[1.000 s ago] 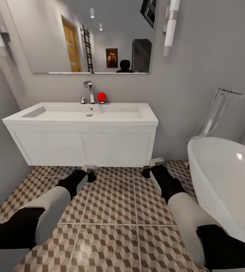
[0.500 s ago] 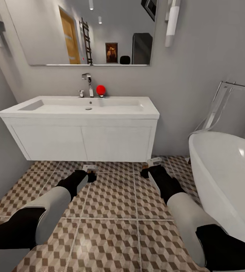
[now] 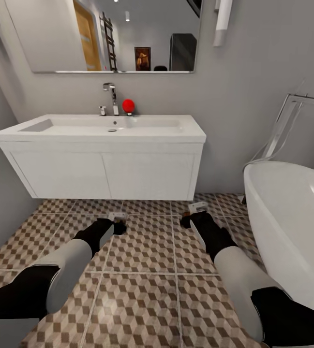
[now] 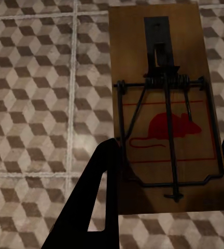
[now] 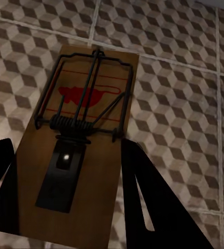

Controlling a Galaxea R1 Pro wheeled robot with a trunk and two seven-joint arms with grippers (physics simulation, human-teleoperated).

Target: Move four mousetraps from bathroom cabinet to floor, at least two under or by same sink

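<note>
Each arm carries one mousetrap above the bathroom floor, in front of the bathroom sink. In the head view the left gripper sits at about 11 o'clock from the picture's centre-bottom and the right gripper at about 1 o'clock, both low before the white vanity; there the traps show as small pale slabs at the fingertips. The left wrist view gives the detail: the left mousetrap is a brown board clamped across its width between dark fingers, its long axis running away from the gripper, red mouse print and wire bar uppermost. The right mousetrap is likewise pinched between the right fingers, lengthwise outward, spring facing up. A white bathtub stands at 3 o'clock, near the right arm. A red ball rests by the chrome tap, under the mirror.
</note>
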